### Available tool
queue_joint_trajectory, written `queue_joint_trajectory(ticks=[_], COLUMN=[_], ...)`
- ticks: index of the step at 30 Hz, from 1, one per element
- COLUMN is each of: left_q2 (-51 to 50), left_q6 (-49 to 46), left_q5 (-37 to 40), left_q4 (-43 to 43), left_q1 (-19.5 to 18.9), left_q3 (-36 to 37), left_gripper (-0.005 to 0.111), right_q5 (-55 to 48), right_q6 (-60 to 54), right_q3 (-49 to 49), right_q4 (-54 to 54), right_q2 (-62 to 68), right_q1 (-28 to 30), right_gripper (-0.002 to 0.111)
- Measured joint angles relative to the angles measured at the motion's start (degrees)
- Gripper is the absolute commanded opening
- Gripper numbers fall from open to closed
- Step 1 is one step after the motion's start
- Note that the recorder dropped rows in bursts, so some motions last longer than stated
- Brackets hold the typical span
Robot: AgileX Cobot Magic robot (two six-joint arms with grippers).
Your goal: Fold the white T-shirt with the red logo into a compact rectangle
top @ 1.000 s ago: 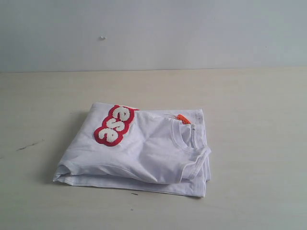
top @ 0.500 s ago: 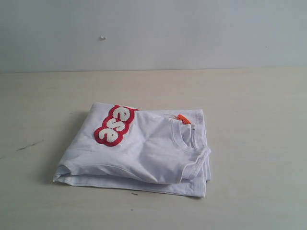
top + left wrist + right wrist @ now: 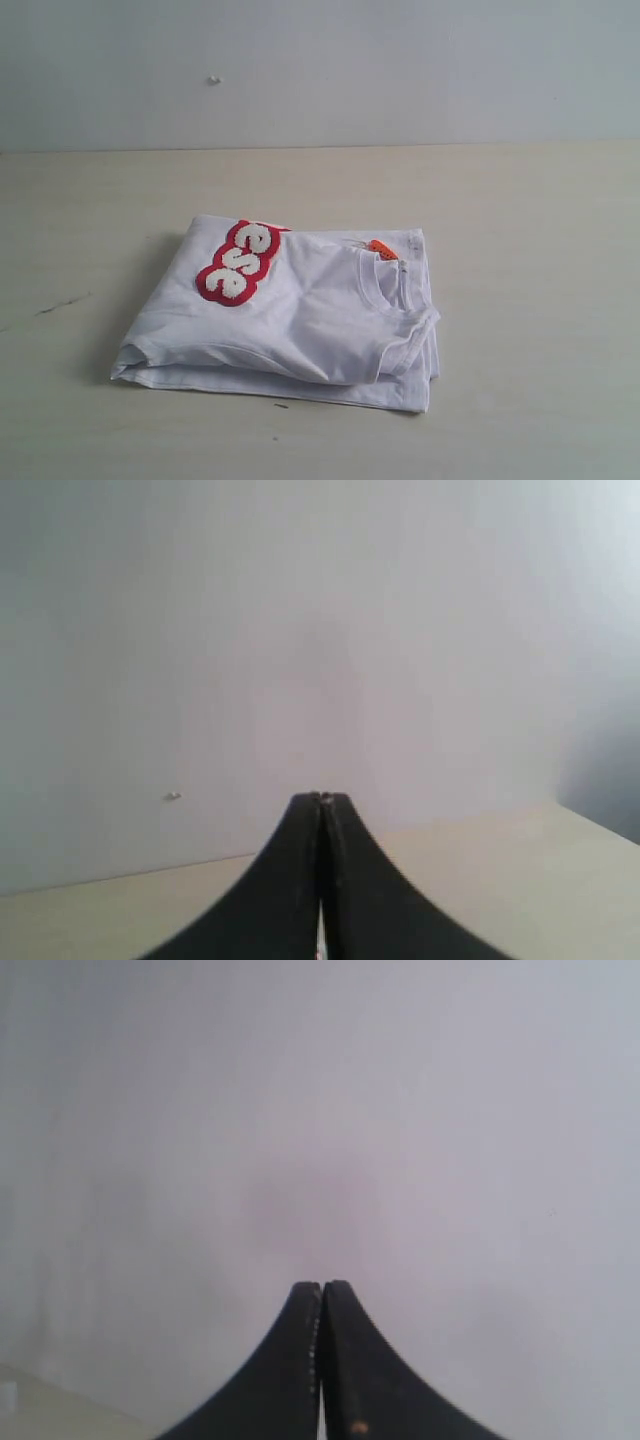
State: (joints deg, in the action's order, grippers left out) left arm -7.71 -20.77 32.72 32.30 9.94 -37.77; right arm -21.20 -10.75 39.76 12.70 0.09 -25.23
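Observation:
The white T-shirt point(image 3: 300, 310) lies folded into a rough rectangle in the middle of the table point(image 3: 540, 230) in the exterior view. Part of the red logo point(image 3: 238, 262) shows on its top layer at the back left. The ribbed collar point(image 3: 390, 285) and the orange neck tag point(image 3: 382, 248) sit at the right. Neither arm appears in the exterior view. My left gripper point(image 3: 322, 798) is shut with nothing in it, raised and facing the wall. My right gripper point(image 3: 322, 1285) is shut and empty too, pointing at the wall. The left wrist view shows only a sliver of the shirt.
A pale wall point(image 3: 320, 70) with a small mark point(image 3: 213, 80) rises behind the table. A dark scratch point(image 3: 60, 303) marks the table at the left, and a small dark speck point(image 3: 281, 405) lies just in front of the shirt.

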Motion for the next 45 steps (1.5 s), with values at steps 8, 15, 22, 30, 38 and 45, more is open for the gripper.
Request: queue_joint_trajectory(ticks=[8,15,22,30,38,45], left_q2=[0.13,0.13,0.13,3.69,7.5,7.5], left_q6=[0.0,0.0,0.0,0.89,16.27,25.28], left_q5=[1.35,1.47,1.49,-0.06,-9.86,-21.55], left_q4=[-0.36,-0.36,-0.36,-6.38,-23.84,-35.71], left_q1=[0.0,0.0,0.0,0.0,-0.18,-6.06], left_q3=[0.0,0.0,0.0,1.52,9.17,20.17], left_gripper=[0.0,0.0,0.0,0.0,0.0,0.0], right_q5=[-3.13,-3.84,-3.84,-3.84,-3.84,-3.84], right_q6=[0.85,0.85,0.85,0.93,0.93,0.93], right_q3=[-0.73,-0.77,-0.77,-0.77,-0.77,-0.77], right_q4=[-0.41,-0.41,-0.41,-0.41,-0.41,-0.5], right_q2=[0.0,0.0,0.0,0.0,0.0,0.0], right_q1=[0.0,0.0,0.0,0.0,0.0,0.0], right_gripper=[0.0,0.0,0.0,0.0,0.0,0.0])
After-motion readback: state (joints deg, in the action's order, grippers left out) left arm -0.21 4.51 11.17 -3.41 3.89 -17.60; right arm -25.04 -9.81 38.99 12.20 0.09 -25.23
